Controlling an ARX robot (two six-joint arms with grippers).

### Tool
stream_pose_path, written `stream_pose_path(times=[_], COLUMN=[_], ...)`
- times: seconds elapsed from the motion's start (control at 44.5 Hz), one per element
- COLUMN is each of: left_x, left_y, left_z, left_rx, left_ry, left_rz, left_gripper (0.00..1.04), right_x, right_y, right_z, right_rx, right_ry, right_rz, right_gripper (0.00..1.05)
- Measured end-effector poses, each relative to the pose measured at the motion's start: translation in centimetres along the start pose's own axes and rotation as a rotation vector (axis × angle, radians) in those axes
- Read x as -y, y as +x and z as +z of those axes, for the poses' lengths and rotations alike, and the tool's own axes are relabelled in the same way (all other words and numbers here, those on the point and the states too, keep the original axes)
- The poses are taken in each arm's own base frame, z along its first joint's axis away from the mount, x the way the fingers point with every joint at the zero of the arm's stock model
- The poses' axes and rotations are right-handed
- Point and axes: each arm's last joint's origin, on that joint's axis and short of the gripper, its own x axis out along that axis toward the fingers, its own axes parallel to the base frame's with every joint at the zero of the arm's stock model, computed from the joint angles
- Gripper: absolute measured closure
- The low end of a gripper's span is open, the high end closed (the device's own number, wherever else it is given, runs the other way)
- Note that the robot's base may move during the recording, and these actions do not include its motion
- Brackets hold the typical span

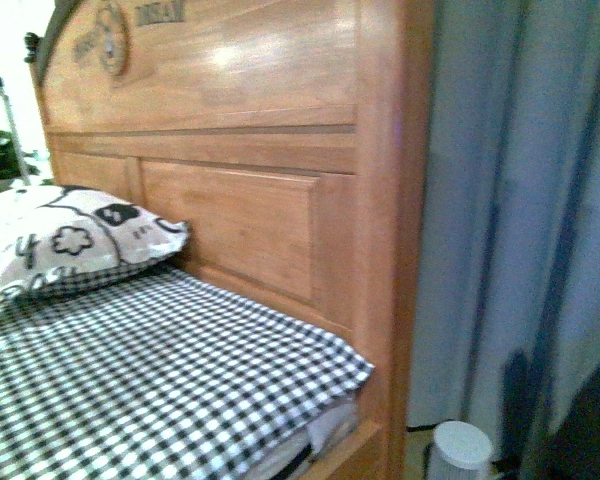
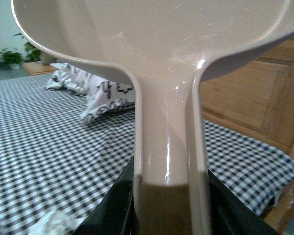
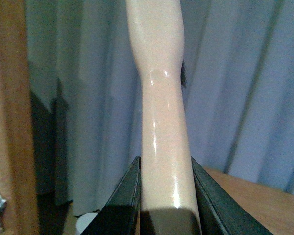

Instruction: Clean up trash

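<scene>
Left gripper (image 2: 169, 208): fingers pressed together on the stem of the dustpan (image 2: 152, 39), with the pan held out over the bed so that, we judge, its lip can meet the waste. Right gripper (image 3: 166, 213): pinching a pale handle (image 3: 159, 98), which we take for the matching brush. It points toward the curtain (image 3: 245, 98), off the bed's side and not yet at work. Trash (image 2: 54, 225): one crumpled white wad on the checked sheet (image 2: 49, 147), near the dustpan-holding gripper. Pillow (image 1: 70, 240): against the headboard (image 1: 230, 200), well apart from the wad. We count sweeping as not begun.
</scene>
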Motion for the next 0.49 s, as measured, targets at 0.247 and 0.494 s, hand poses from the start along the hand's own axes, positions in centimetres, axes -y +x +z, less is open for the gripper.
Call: stream_pose_path(times=[0.247, 0.494], left_x=[0.00, 0.00], left_y=[-0.01, -0.01], left_z=[0.01, 0.02], left_rx=[0.001, 0.001], left_ry=[0.000, 0.000], left_rz=[0.002, 0.002], left_gripper=[0.78, 0.78], right_x=[0.00, 0.00], right_y=[0.00, 0.00], right_z=[0.00, 0.00], right_rx=[0.000, 0.000], right_ry=[0.000, 0.000], right_rz=[0.000, -0.001], right_gripper=[0.82, 0.82])
